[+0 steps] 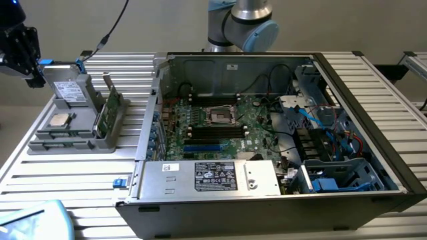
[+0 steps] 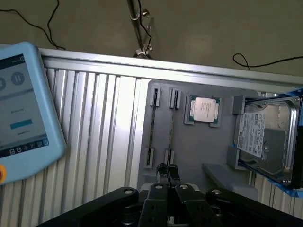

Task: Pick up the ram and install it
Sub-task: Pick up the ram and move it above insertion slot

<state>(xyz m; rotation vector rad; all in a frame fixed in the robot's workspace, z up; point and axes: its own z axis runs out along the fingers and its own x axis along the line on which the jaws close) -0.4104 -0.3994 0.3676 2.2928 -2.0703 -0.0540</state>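
Labels on the power supply (image 1: 215, 176) and the hard drive (image 2: 265, 137) carry print, none of it legible

Open passage: we mark the bare worktop (image 1: 73, 170) between the grey holder (image 1: 63, 135) and the pendant (image 1: 33, 220). Obstacles on the holder: the propped hard drive (image 1: 67, 90) and the tall green card (image 1: 110, 112). Above the holder, the air around the gripper (image 2: 168, 170) is free. We note the case wall (image 1: 150, 120) and cables (image 1: 320, 117) hemming the motherboard (image 1: 220, 130), which is open from above.
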